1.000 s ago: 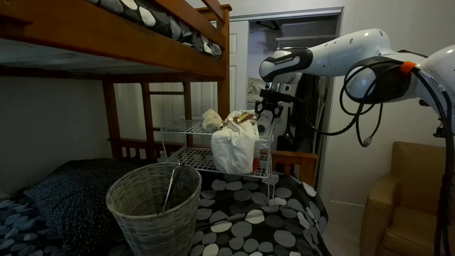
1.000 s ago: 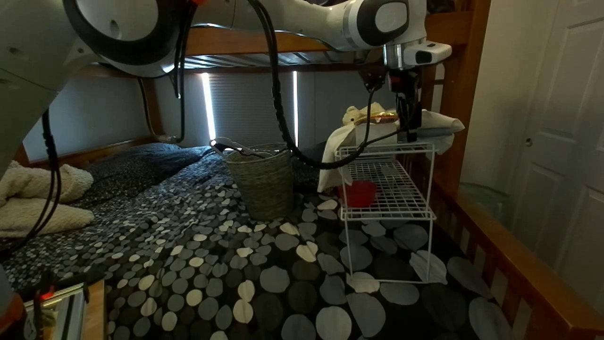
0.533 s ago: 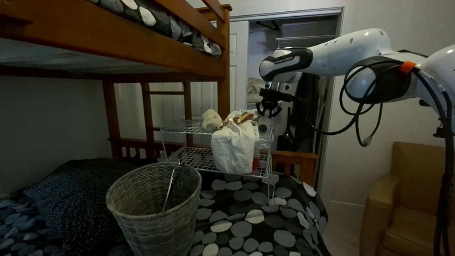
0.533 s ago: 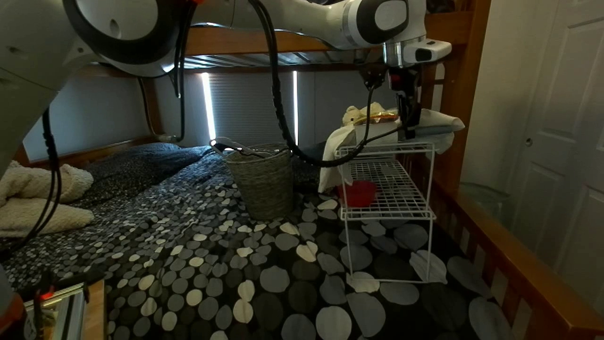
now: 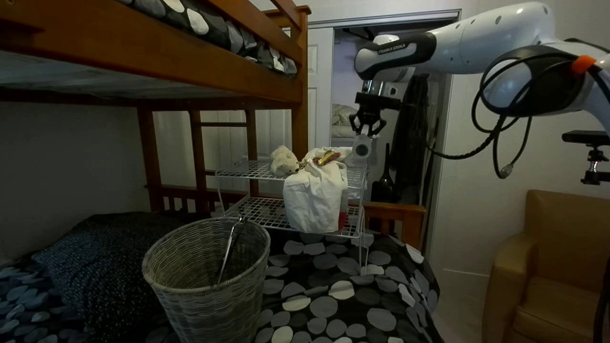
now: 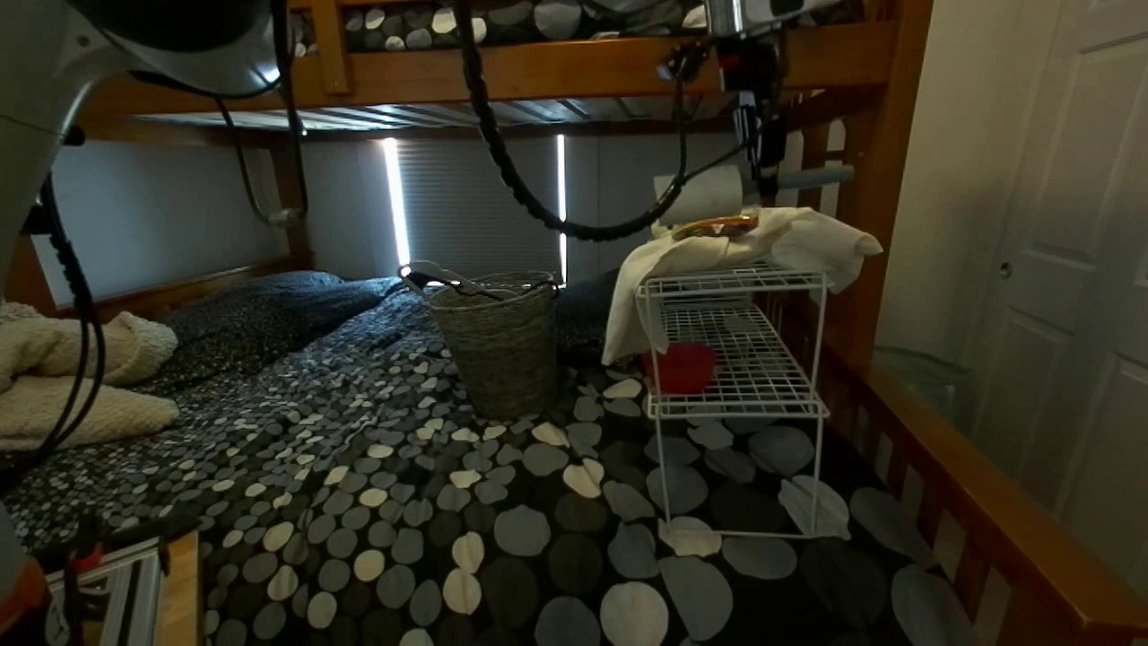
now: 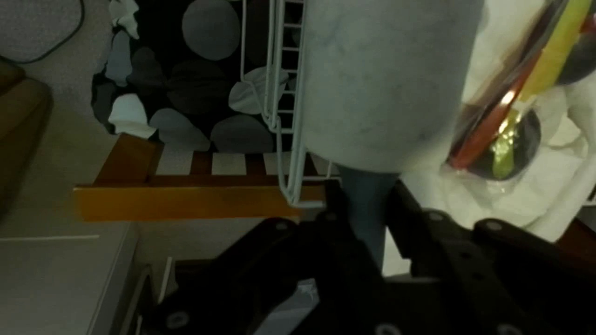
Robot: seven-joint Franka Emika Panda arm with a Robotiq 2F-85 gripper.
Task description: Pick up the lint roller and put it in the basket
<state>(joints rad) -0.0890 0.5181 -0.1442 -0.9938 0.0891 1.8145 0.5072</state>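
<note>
Up since the earlier frame, the white-barrelled, grey-handled lint roller (image 6: 704, 193) hangs over the white wire rack (image 6: 744, 414), its handle clamped in the black hand (image 7: 364, 200). Best carry it high, then lower it inside the round pale-grey wicker basket (image 5: 212, 307) before releasing.

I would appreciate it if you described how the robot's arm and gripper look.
The arm is glossy white with black sections, one lettered FRANKA EMIKA, and a silver wrist collar. Black cables loop alongside, near an orange band, with a metallic connector on one. The gripper is black, with jointed linkage fingers.
</note>
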